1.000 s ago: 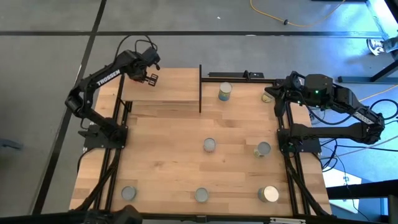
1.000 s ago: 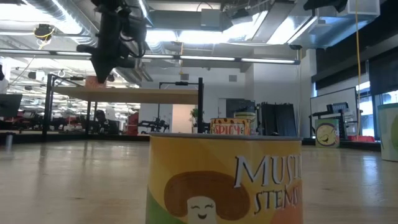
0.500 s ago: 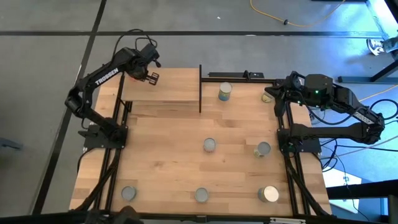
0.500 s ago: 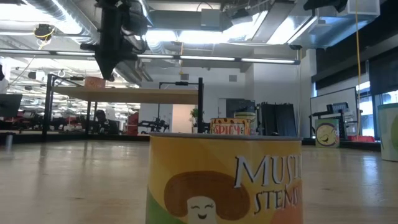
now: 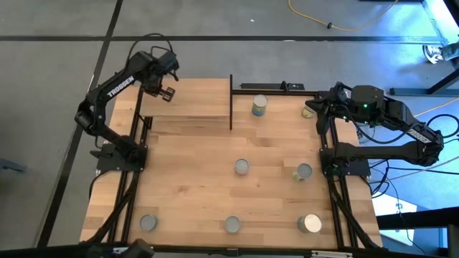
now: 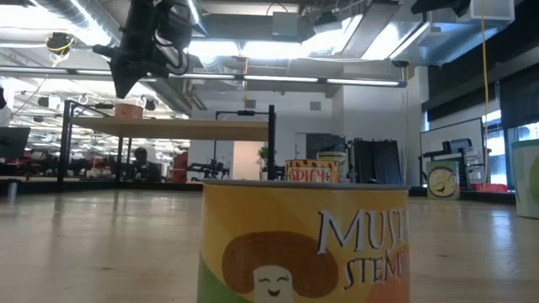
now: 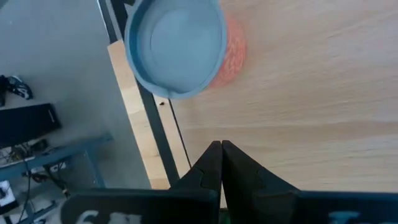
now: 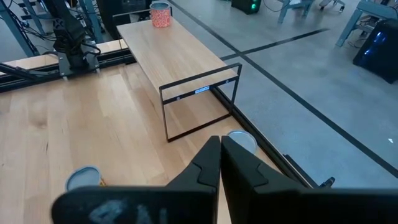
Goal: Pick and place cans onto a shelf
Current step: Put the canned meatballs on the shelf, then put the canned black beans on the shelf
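One pink can (image 7: 180, 46) stands on the shelf (image 5: 193, 104). My left gripper (image 5: 166, 93), closed and empty, hovers above it. Right gripper (image 8: 220, 149) closed, parked beside the shelf. Next I'd fetch another can.

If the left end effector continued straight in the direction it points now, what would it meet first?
Probably the shelf board. The left end effector is shut and points down at bare wood beside the pink can, which stands near the shelf's edge. The can seems off that line, though depth is unclear.
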